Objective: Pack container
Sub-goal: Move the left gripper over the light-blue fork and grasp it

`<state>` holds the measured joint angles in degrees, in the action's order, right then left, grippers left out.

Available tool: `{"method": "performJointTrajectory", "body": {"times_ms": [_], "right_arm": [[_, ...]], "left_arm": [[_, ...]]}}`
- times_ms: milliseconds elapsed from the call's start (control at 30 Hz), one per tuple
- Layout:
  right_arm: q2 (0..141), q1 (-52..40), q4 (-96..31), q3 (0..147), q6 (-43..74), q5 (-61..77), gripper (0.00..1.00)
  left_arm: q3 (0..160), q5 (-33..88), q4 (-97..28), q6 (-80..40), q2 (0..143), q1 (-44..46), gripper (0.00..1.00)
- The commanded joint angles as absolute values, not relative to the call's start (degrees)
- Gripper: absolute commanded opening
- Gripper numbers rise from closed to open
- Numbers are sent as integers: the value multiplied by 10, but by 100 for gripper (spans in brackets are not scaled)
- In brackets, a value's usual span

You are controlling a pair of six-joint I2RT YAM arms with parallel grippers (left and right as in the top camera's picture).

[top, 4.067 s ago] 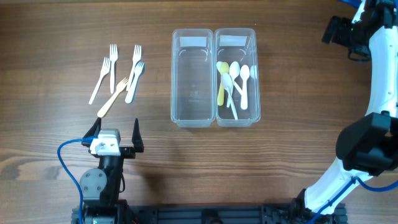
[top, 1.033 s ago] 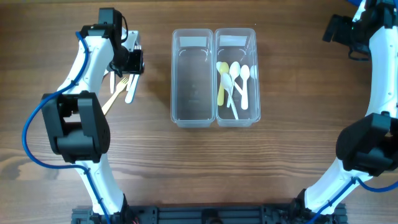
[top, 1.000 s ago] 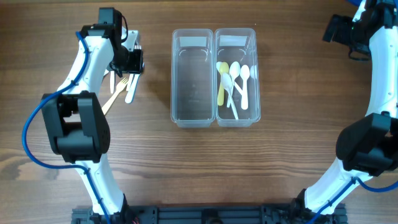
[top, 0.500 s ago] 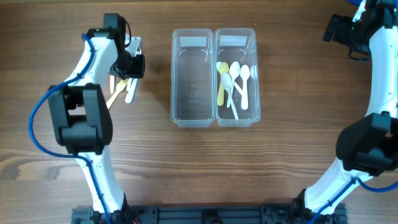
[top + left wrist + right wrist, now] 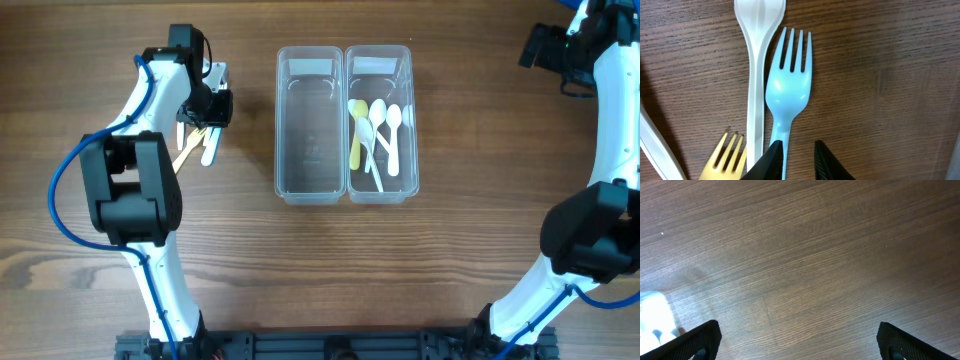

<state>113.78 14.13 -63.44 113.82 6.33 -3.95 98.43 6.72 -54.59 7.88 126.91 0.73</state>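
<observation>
Shows a brown worktop [image 5: 450,250] streaked with darker wood grain. Shows two clear, colourless bins [image 5: 281,120], faintly whitish along the rims. Picks out one yellow spoon [image 5: 356,140] among white spoons [image 5: 393,135]. Up close, gives a pale blue fork [image 5: 787,95], a white utensil [image 5: 757,75] and a golden-yellow fork [image 5: 725,157]. Renders the arms [image 5: 150,100] white with black joints, trailing a blue cable [image 5: 54,210], and paints both the left hand [image 5: 798,150] and the right hand [image 5: 797,332] black.
</observation>
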Motion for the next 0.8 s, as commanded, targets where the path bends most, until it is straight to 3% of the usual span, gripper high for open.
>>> {"method": "performJointTrajectory", "body": {"times_ms": [0, 700, 767], "right_arm": [[1134, 141, -634, 1146, 60, -47, 100], [1134, 141, -634, 1146, 60, -47, 100], [1134, 141, -634, 1146, 60, -47, 100]], "left_arm": [[992, 61, -544, 86, 1290, 5, 23], [992, 19, -531, 86, 1311, 5, 25], [992, 22, -532, 86, 1311, 5, 20]]}}
